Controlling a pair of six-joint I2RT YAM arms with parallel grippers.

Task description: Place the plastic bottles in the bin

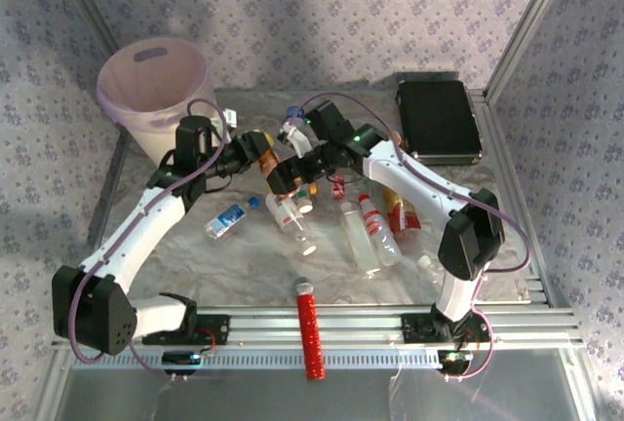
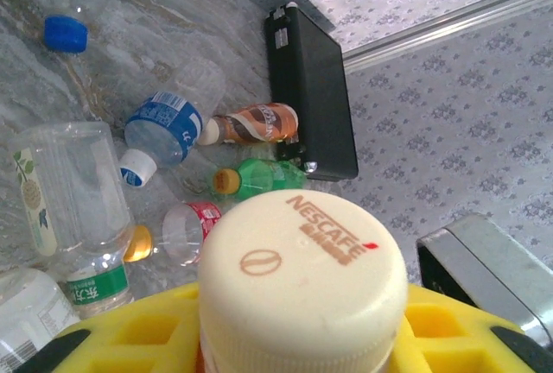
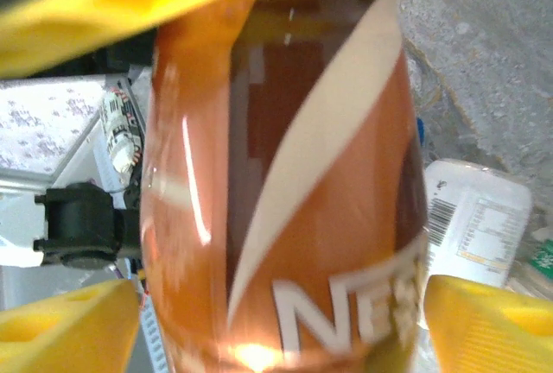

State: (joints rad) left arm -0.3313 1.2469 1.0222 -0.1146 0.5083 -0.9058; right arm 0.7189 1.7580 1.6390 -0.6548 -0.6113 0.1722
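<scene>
**Nescafé bottle held between both grippers, just right of the bin**

Grips the Nescafé bottle (image 1: 268, 158) in the left gripper (image 1: 255, 151), jaws closed tight on it just under the cream cap (image 2: 302, 291). Reads NESCAFÉ in brown across that cap, with a red tick by the last letter and a struck-through circle stamped beside it. Shows white letters "NE" on the orange-and-cream label in the right wrist view. Flanks the same bottle with the right gripper (image 3: 281, 330), jaws spread wide, yellow pads (image 3: 69, 325) out at its sides, clasping nothing. Holds it over the table (image 1: 244, 270), near the bin (image 1: 156, 90) at the far left corner, with the left wrist between the two.

Leaves the other plastic bottles (image 1: 370, 236) lying mid-table:
- a blue-labelled bottle (image 2: 164, 123) with a white cap, print too small to read
- a brown-orange bottle (image 2: 255, 123) touching the black case (image 2: 311, 88)
- a green bottle (image 2: 259, 179) with a yellow cap, just beside the case
- a clear bottle with a green band (image 2: 86, 291) of white characters
- a white barcode label (image 3: 475, 226) behind the held bottle

Keeps bare sheet free at the near left, between the left arm and the bottles. Crowds the far right corner with the case, against the right rail. Crosses the front rails with a red ribbed cylinder (image 1: 308, 328).
</scene>
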